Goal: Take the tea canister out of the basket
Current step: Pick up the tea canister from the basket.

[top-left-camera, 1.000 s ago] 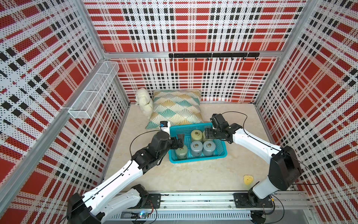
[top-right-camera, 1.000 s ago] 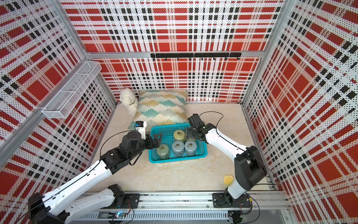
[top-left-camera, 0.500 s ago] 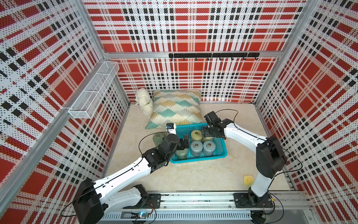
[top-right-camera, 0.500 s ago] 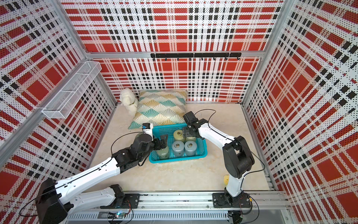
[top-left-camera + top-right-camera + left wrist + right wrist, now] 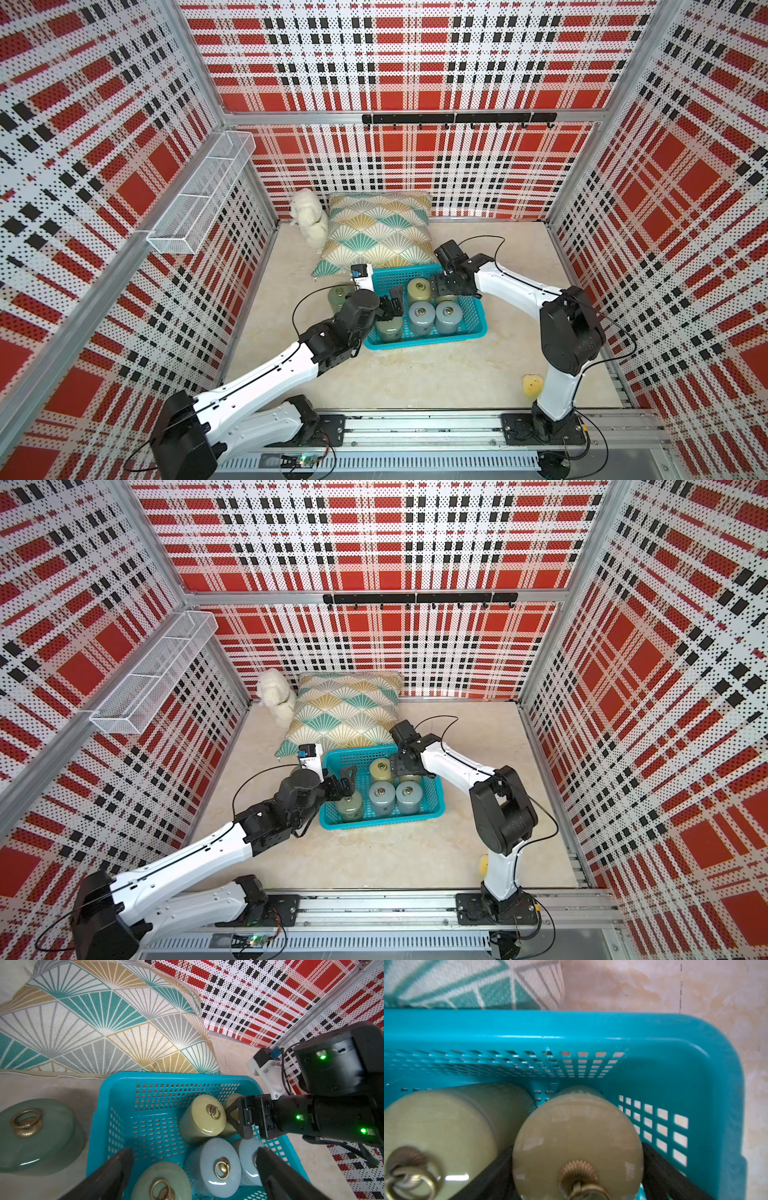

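Note:
The turquoise basket [image 5: 478, 328] [image 5: 436, 808] [image 5: 116, 1088] [image 5: 716, 1064] sits mid-floor with several lidded tea canisters upright in it. My right gripper [image 5: 446, 286] [image 5: 405, 766] [image 5: 577, 1159] is open and reaches down into the back right corner. Its fingers [image 5: 660, 1167] stand on either side of a beige canister [image 5: 577, 1126] [image 5: 232, 1101]; whether they touch it I cannot tell. My left gripper [image 5: 392, 305] [image 5: 345, 781] [image 5: 193, 1159] hangs open over the basket's front left, above a green canister [image 5: 162, 1184] [image 5: 389, 328]. A dark green canister [image 5: 338, 297] [image 5: 35, 1132] stands outside, left of the basket.
A patterned pillow [image 5: 378, 232] lies right behind the basket, with a white plush toy [image 5: 309, 220] at its left. A small yellow object [image 5: 532, 384] lies beside the right arm's base. A white wire rack [image 5: 199, 195] hangs on the left wall.
The right arm swung in and lowered its gripper over the back right canister, jaws opening a little wider. The left arm shifted toward the basket, uncovering the dark green canister outside it.

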`<state>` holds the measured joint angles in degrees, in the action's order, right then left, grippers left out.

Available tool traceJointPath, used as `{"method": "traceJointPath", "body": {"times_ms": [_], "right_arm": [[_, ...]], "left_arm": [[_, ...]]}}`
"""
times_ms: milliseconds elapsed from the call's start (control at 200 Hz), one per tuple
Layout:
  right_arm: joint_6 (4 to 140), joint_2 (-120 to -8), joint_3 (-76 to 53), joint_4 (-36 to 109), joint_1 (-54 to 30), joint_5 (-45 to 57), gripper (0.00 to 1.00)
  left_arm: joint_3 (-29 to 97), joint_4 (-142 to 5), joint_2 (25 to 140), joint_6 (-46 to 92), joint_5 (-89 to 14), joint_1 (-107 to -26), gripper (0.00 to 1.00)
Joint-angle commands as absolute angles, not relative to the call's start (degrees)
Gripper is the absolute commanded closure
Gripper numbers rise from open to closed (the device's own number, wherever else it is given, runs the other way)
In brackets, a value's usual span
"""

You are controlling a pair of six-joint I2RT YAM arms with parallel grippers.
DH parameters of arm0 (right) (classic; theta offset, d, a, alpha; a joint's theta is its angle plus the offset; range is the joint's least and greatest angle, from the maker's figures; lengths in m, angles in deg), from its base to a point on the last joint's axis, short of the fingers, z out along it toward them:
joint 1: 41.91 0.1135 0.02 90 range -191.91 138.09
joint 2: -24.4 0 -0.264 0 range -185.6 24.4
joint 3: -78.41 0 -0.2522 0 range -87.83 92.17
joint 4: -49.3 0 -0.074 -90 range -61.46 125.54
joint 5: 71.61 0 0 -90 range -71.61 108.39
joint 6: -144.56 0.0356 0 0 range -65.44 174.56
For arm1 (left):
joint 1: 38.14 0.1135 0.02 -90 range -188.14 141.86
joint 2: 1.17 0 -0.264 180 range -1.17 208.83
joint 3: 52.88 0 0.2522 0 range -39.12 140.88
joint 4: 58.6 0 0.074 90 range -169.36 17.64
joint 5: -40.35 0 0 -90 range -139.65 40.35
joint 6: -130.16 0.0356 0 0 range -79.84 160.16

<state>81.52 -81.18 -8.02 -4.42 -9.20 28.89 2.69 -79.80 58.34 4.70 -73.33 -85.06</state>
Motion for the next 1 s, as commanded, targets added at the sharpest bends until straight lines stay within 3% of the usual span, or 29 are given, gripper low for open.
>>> {"method": "traceJointPath", "body": {"times_ms": [0,381,531,676,997], "right_arm": [[80.95,-82.49,-7.86,-7.02,-9.58,30.95,0.06],[80.79,-87.56,-5.57,-4.6,-9.67,30.6,0.04],[80.73,-88.21,-4.86,-4.47,-9.74,30.6,0.09],[80.65,-87.29,-5.19,-4.45,-9.74,30.56,0.23],[81.29,-78.17,-4.89,-6.99,-8.42,30.8,0.26]], "left_arm": [[1.99,-78.17,58.16,6.19,-73.27,-84.99,0.01],[2.46,-77.81,59.54,6.93,-70.97,-84.99,0.01],[2.15,-77.5,59.68,7.72,-69.91,-84.99,0.01],[2.06,-77.11,59.51,7.99,-68.89,-84.99,0.0],[-0.59,-69.74,59.01,8.91,-65.65,-86.53,0.0]]}}
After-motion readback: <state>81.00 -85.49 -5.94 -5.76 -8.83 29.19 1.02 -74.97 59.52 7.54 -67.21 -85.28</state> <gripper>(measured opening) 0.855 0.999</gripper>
